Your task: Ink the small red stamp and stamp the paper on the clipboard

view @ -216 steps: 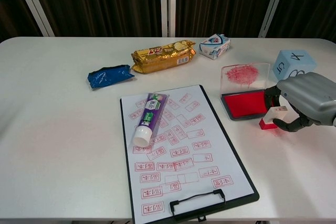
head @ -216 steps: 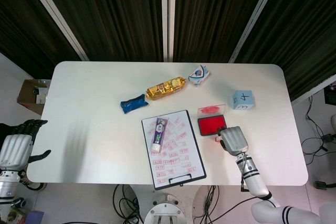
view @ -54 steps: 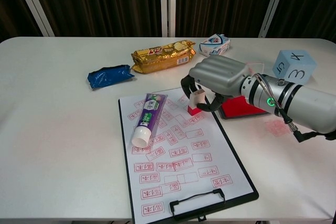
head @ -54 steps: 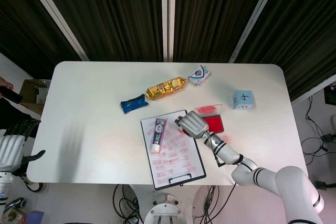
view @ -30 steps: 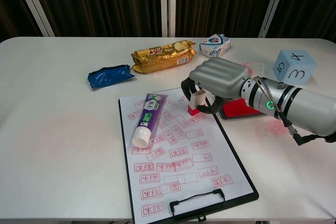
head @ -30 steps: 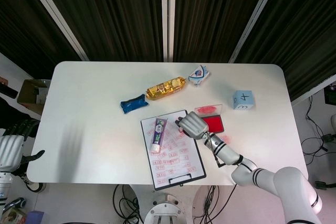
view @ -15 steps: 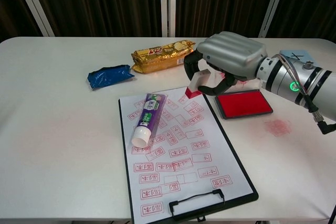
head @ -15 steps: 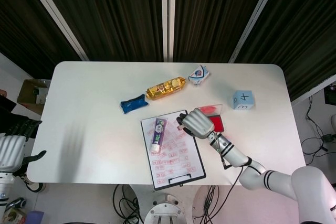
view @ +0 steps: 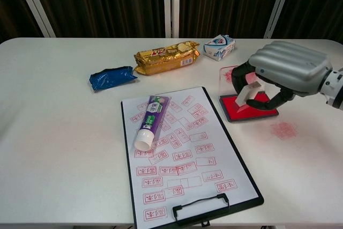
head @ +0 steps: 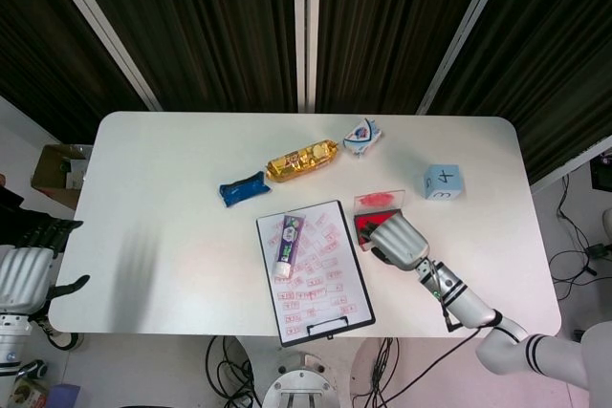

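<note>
Head view: my right hand [head: 399,240] sits over the ink pad [head: 364,226], right of the clipboard [head: 363,305]; stamp hidden under it. My left hand [head: 26,269] is off the table's [head: 172,236] left edge, fingers apart, holding nothing.

Chest view: right hand [view: 286,71] grasps the stamp [view: 244,96], tilted, red end above the pad [view: 263,111]. Paper [view: 182,154] full of red prints; tube [view: 149,120] lies on it.

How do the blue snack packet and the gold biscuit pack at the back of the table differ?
The blue snack packet is shorter and flatter than the gold biscuit pack, which looks longer and fuller. The blue packet is plain glossy blue; the gold pack carries red lettering and a biscuit picture at one end. The blue packet lies nearer the clipboard's left corner; the gold pack lies further back, toward the middle. Both rest flat on the table, slightly angled, untouched by either hand.
</note>
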Controlling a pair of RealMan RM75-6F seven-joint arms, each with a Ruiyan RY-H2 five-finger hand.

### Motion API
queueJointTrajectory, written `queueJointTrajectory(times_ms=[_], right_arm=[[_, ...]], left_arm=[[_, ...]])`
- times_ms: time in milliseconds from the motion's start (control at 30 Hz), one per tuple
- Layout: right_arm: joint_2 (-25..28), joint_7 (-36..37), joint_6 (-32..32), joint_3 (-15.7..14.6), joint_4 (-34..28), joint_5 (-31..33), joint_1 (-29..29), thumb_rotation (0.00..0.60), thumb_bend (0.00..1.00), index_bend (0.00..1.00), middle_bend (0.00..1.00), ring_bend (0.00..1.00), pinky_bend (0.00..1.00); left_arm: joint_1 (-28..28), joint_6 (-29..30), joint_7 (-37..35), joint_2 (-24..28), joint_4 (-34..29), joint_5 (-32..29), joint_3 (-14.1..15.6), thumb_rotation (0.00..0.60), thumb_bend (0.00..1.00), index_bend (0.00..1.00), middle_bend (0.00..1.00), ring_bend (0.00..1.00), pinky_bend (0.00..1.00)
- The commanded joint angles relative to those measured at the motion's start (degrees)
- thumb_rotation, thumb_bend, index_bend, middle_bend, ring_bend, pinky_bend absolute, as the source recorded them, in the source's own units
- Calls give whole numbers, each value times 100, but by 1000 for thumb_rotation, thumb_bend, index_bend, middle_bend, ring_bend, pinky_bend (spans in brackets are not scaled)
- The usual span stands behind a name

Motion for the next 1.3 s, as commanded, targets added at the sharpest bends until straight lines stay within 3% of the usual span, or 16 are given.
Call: queueJointTrajectory(times_ms=[33, 467, 1133, 1300], right_arm=[[28, -85, -32, -91, 59, 76, -146, 600, 488, 1000, 912, 875, 940], [-357, 189, -332, -113, 870, 391, -491, 600, 486, 1000, 912, 875, 939], [-454, 216, -195, -104, 1048, 262, -759, 600, 484, 1000, 909, 875, 939], [-534, 284, -23, -126, 1250, 96, -796, 600, 430, 962, 854, 872, 939]], left_arm=[[-2, 2, -1, -4, -4, 7, 2, 600, 0, 206, 215, 167, 251], [-35, -41, 3, -29, 1, 33, 15, 600, 0, 205, 215, 167, 251], [-37, -41, -30, -54, 53, 5, 9, 600, 0, 205, 215, 167, 251], [-33, -38, -42, -45, 60, 0, 9, 600, 0, 205, 215, 167, 251]])
